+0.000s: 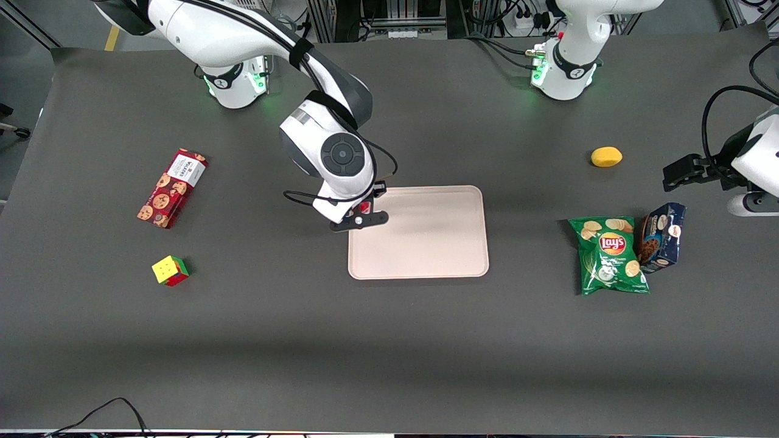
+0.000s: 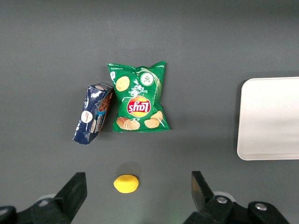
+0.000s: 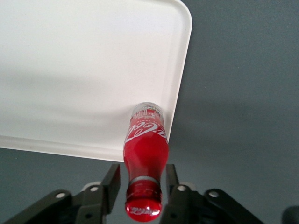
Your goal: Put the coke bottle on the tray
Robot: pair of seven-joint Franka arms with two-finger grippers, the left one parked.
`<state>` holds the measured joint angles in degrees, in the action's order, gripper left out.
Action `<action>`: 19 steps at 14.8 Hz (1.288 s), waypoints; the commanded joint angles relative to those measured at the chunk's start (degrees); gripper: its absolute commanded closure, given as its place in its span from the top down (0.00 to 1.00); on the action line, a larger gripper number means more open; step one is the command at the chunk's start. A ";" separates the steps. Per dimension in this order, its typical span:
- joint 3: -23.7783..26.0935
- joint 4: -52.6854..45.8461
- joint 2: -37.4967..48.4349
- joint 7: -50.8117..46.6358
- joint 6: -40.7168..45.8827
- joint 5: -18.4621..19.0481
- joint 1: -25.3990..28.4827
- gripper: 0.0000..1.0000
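The coke bottle (image 3: 145, 154), slim and red with a white script logo and a red cap, stands upright between my gripper's fingers. Its clear base is over the pale pink tray (image 3: 70, 70), just inside a rounded corner and close to the rim. My gripper (image 3: 143, 173) is opening around the bottle's upper body, one finger on each side. In the front view the gripper (image 1: 360, 220) hangs over the tray's (image 1: 426, 243) edge toward the working arm's end. Only a bit of the red bottle (image 1: 364, 207) shows under the wrist.
A red cookie box (image 1: 172, 188) and a colour cube (image 1: 170, 270) lie toward the working arm's end. A green Lay's bag (image 1: 610, 255), a blue box (image 1: 662, 236) and a lemon (image 1: 606, 157) lie toward the parked arm's end.
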<state>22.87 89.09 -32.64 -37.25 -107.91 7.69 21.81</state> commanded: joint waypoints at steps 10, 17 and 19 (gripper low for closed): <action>-1.67 -4.53 5.99 0.86 6.28 -0.13 -0.89 1.00; -15.98 -6.21 25.06 19.90 20.09 -8.54 -2.92 1.00; -19.69 -5.95 27.10 24.14 21.78 -9.71 -4.57 1.00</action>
<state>8.43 80.97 -9.24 -19.52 -87.79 1.23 18.72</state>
